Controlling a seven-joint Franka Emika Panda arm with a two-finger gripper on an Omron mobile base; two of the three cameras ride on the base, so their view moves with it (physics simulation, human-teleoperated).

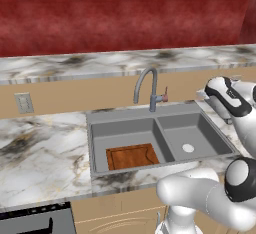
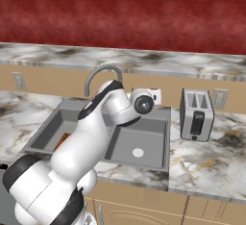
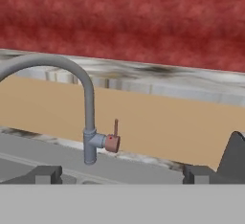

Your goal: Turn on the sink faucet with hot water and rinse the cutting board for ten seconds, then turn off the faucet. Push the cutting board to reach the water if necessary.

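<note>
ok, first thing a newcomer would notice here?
Probably the white arm's gripper, open and facing the sink faucet with its reddish-tipped lever upright, no water running. Next, the reddish-brown cutting board lying flat at the front of the left basin of the grey sink. A silver toaster stands on the marble counter right of the sink.

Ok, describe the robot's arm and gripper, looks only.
The arm is made of glossy white rounded segments joined by dark, nearly black joint caps and bands; a round dark cap sits near the wrist. No cables show. In the hand view, the gripper ends in two small dark grey blocky fingertips, plain and square-edged.
</note>
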